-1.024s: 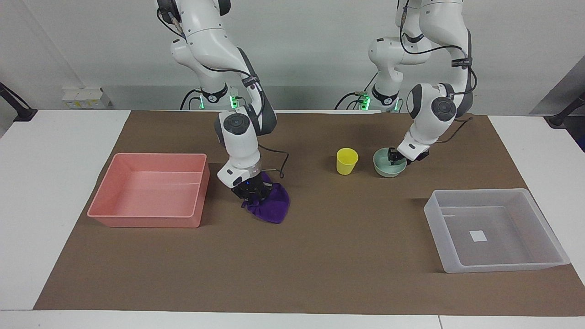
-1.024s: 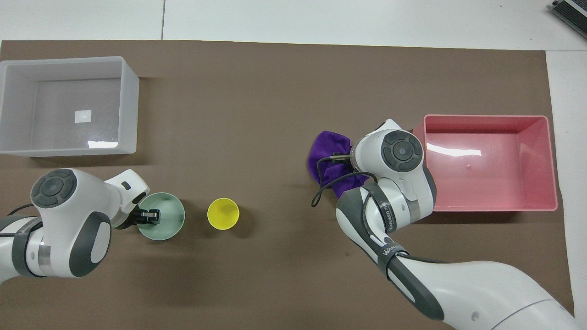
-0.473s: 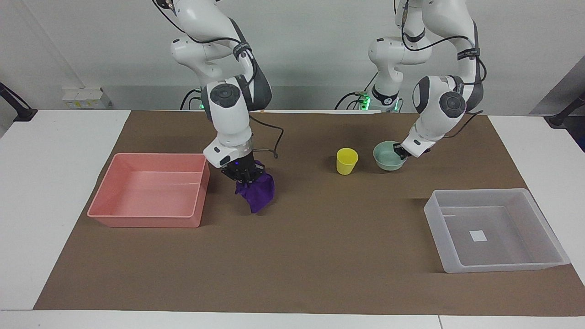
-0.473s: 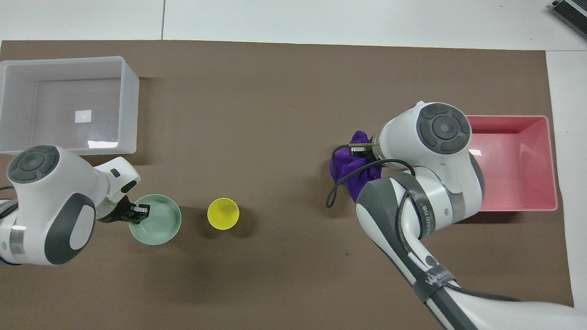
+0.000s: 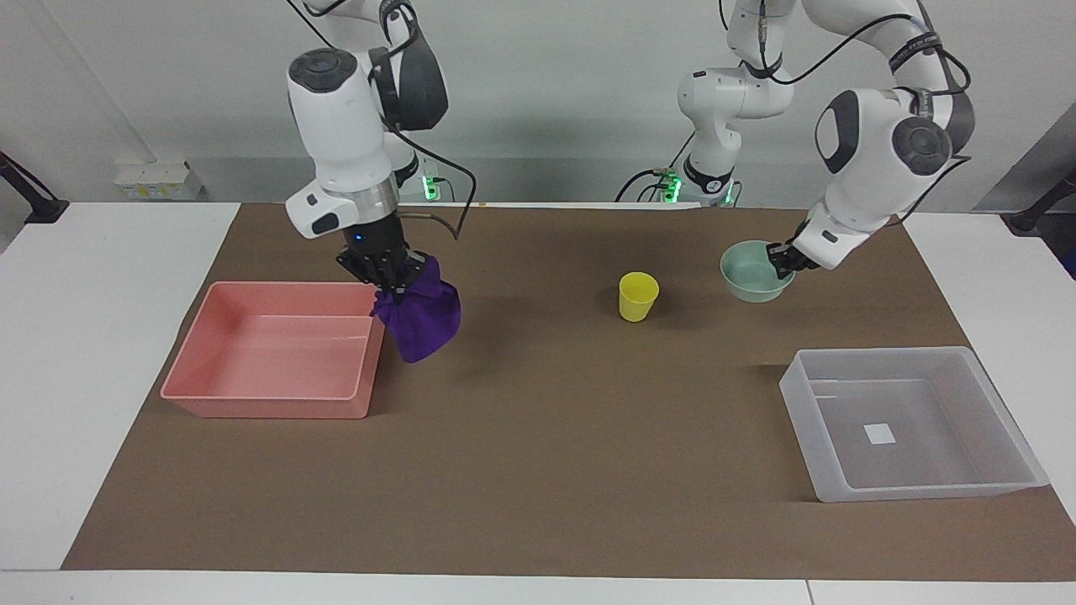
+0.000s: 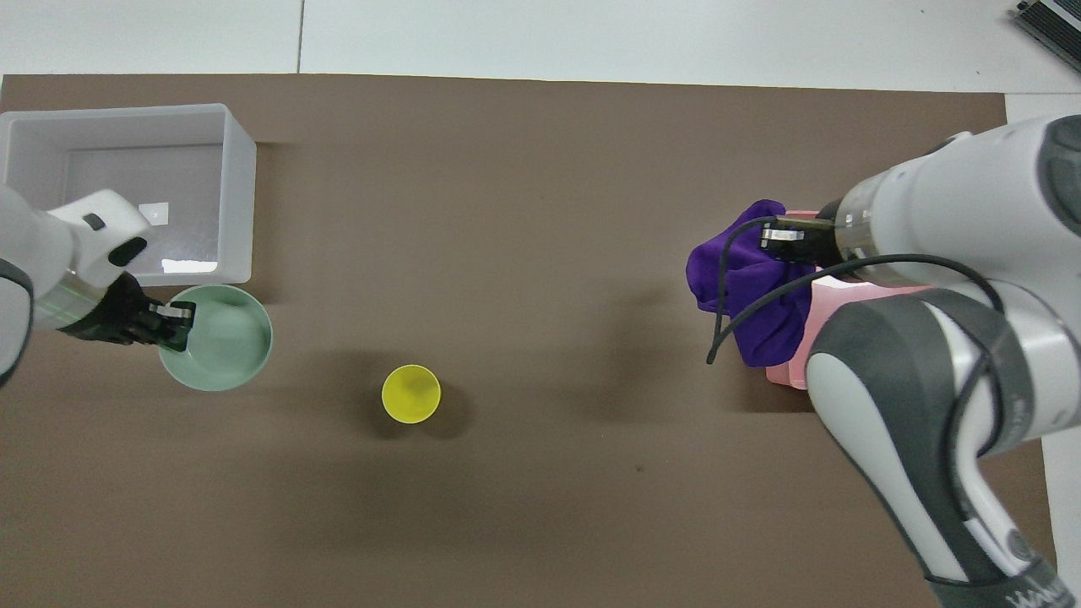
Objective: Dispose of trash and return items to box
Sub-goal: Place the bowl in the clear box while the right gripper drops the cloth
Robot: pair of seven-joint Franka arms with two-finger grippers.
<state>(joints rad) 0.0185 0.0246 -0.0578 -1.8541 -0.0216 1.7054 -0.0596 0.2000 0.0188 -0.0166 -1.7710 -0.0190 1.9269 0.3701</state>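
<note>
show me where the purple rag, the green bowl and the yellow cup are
purple rag (image 5: 420, 315), facing view, middle of the hanging cloth.
green bowl (image 6: 221, 339), overhead view, its inside floor.
yellow cup (image 5: 638, 298), facing view, its side wall.

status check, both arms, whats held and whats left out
Right end effector shut on purple rag, in the air at pink tray edge. Left end effector shut on mint bowl rim, lifted. Yellow cup on mat.

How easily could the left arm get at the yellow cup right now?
Probably not right away: the left gripper is shut on the green bowl, held in the air. The yellow cup stands alone with open mat around it.
</note>
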